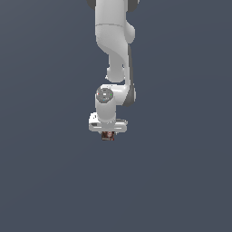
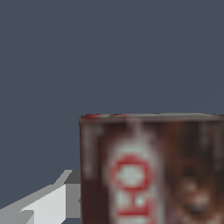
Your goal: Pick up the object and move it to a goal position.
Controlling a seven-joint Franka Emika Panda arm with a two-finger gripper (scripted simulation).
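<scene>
I see the box [image 1: 108, 135] just under the white gripper [image 1: 108, 134], narrower than the gripper's crossbar and poking out below it in the exterior view. In the wrist view the box [image 2: 153, 170] fills the near frame: dark brown with a red edge and a whitish patch carrying red print, blurred. One pale finger [image 2: 48, 201] shows right beside its side face, so the gripper looks to be pinching the box, though I see no second finger. Around it I only have flat grey-blue ground [image 1: 45, 181], open on every side.
</scene>
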